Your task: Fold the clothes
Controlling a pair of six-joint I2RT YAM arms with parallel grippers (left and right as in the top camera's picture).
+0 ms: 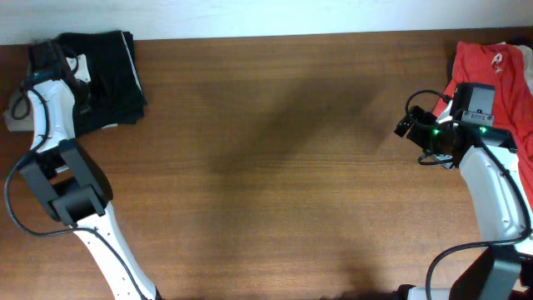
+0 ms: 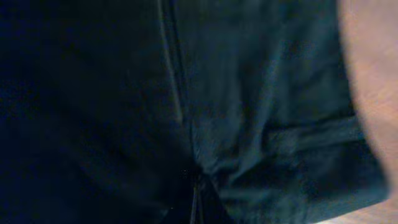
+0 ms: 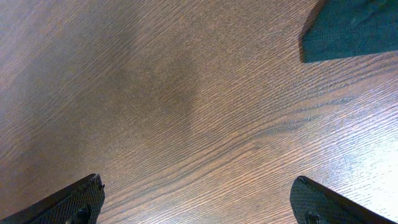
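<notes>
The folded black fabric shorts with a thin white side stripe lie as a compact stack in the upper left of the overhead frame, at the far edge of the brown wooden tabletop. They look parked there as a finished pile. The left tool sits low over them, so close that its wrist view shows mostly dark cloth. Its fingers are closed. In the upper right lies the rumpled red fabric top with white marks, likely the next piece. The right tool hovers just left of it, fingers wide apart and empty, probably poised to reach.
</notes>
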